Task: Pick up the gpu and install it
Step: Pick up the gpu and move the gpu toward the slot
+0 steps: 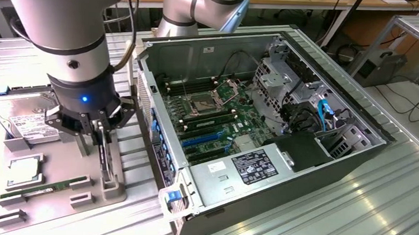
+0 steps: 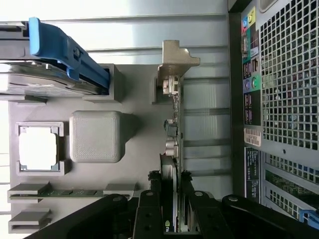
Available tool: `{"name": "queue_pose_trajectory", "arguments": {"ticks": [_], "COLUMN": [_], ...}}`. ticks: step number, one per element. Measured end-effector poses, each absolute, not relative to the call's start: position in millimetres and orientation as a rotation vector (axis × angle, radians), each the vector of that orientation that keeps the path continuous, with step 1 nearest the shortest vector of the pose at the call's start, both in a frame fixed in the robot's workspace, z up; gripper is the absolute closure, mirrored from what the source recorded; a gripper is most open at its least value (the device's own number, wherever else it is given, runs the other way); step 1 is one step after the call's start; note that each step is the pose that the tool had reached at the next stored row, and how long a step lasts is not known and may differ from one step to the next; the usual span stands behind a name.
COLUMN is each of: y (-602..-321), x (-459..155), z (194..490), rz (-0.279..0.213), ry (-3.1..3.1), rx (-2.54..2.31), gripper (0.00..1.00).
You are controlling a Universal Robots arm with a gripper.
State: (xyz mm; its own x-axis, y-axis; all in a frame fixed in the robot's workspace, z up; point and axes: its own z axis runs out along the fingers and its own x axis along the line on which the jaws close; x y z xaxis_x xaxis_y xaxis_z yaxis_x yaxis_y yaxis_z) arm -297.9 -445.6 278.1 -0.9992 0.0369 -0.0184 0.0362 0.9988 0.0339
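Wrist view: gripper has its black fingers pinching both faces of the gpu. The gpu is a thin dark board standing on edge in its slot on the matte grey fixture tray, with its silvery bracket at the end away from the fingers. Tray sits on the exterior view's left, just beside the open PC case with its motherboard exposed. Boxy hard drive, square CPU and green RAM stick share the tray. Table is ribbed shiny metal, with benches and cables behind.
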Motion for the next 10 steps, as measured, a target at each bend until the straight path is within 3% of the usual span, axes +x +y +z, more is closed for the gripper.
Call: {"name": "queue_pose_trajectory", "arguments": {"ticks": [10], "y": [-446], "x": [-295], "z": [333], "rz": [0.053], "ry": [3.131], "rx": [0.048], "gripper": [0.74]}}
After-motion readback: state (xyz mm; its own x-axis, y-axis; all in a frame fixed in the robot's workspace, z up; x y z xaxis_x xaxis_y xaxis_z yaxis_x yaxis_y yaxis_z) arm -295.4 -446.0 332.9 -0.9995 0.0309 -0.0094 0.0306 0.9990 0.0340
